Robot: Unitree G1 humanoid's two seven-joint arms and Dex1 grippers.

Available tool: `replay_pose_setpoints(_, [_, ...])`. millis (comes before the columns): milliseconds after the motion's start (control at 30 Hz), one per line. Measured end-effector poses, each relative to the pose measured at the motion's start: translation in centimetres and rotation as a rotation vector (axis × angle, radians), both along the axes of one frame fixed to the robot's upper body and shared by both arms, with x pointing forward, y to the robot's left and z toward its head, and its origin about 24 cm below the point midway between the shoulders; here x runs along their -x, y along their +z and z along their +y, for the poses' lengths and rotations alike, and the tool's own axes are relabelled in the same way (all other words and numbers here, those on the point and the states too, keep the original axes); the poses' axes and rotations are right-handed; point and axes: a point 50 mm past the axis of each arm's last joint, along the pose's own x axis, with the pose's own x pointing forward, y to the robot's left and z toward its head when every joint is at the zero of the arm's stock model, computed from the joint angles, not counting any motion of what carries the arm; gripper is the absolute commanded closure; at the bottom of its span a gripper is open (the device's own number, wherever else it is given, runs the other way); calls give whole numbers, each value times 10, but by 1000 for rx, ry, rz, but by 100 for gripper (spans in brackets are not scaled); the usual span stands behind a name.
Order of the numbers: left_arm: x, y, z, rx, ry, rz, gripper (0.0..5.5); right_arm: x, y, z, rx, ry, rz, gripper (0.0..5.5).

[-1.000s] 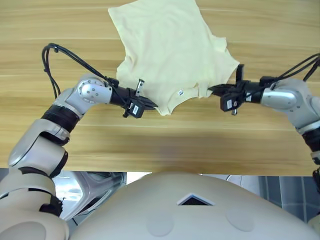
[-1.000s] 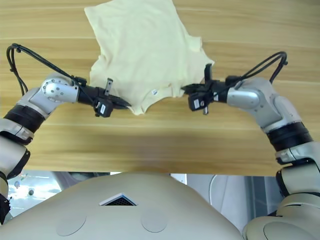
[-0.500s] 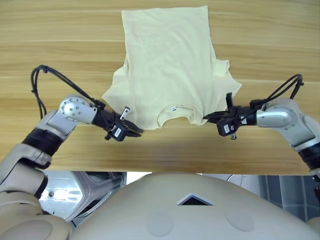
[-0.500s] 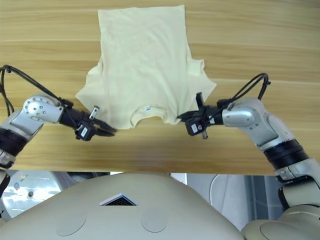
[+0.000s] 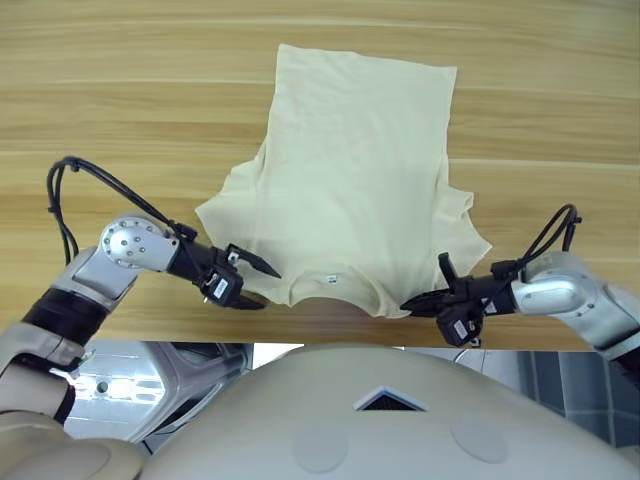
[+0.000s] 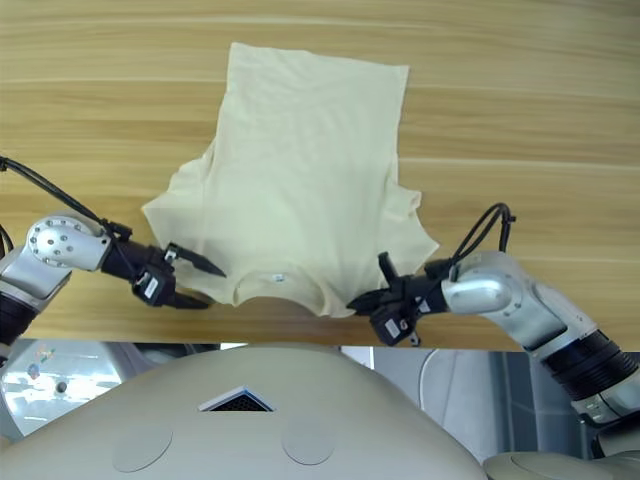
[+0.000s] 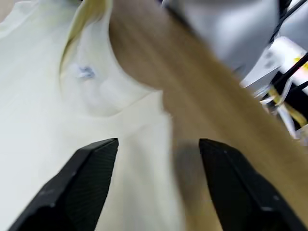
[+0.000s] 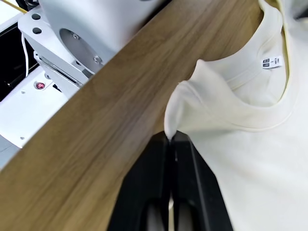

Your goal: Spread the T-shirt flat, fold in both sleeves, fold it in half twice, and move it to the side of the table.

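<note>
The right jaws are pressing fully together, their black fingers (image 8: 188, 192) meeting flat and pinching a small peak of the T-shirt (image 5: 355, 170) just beside its collar (image 5: 335, 290), on the robot's right side of the neck opening. The pinched fabric is standing up slightly off the wood, right at the near edge of the counter (image 5: 120, 100).

The left jaws are standing wide apart, gripping nothing. Their two ribbed fingers (image 7: 91, 178) are hovering low on either side of a strip of cloth on the robot's left of the collar, where the shoulder meets the near edge of the garment. Whether the tips are touching the cloth is not clear.

The T-shirt is pale yellow and is lying on the light wooden counter with its collar nearest the robot and its hem (image 5: 365, 58) farthest away. The body is lying mostly flat, with faint creases running along its length. The sleeve on the robot's left (image 5: 228, 205) is spreading outward on the wood. The sleeve on the robot's right (image 5: 462, 225) is sitting bunched and partly tucked against the side of the body. A small label (image 8: 269, 61) is showing inside the back of the neck.

Both arms are reaching in low from the sides, close to the counter's near edge, with the shirt's shoulders between them.
</note>
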Motion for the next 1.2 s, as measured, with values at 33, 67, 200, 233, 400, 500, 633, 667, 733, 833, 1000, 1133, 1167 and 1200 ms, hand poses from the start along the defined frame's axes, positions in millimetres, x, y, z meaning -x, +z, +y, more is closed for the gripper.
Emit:
replay_pose_setpoints(33, [2,3,-2,33,15,22,184,1,0,-2,8,-6,2,550])
replay_pose_setpoints(67, [1,7,-3,52,27,14,156,0,1,-3,12,-7,-1,550])
replay_pose_setpoints(200, [-1,11,-1,73,63,26,97,-5,2,-6,15,-10,-21,508])
replay_pose_setpoints(233, [-1,11,-1,79,69,32,91,-7,2,-7,13,-11,-25,502])
replay_pose_setpoints(400, [-3,14,-7,136,98,53,14,-10,4,-14,25,-29,-20,484])
replay_pose_setpoints(500, [-10,24,-7,211,143,46,14,-7,8,-24,48,-29,30,484])
replay_pose_setpoints(633, [-18,43,-5,308,174,61,14,-1,14,-32,68,-12,93,484])
replay_pose_setpoints(667, [-19,46,-5,318,177,59,14,1,15,-31,60,-8,108,484])
replay_pose_setpoints(733, [-23,51,-3,335,194,52,14,3,18,-31,37,-6,128,484])
replay_pose_setpoints(833, [-33,54,3,349,250,11,14,-4,37,-30,-64,-44,95,484])
replay_pose_setpoints(1000, [-43,51,10,342,326,-75,14,-22,63,-37,-157,-136,-36,484])
replay_pose_setpoints(1133, [-67,52,33,268,472,-291,10,-45,91,-41,-374,-342,-236,410])
replay_pose_setpoints(1167, [-71,54,39,250,497,-342,10,-49,95,-42,-425,-390,-265,398])
replay_pose_setpoints(1200, [-74,55,44,232,516,-385,10,-53,98,-42,-464,-422,-297,378])
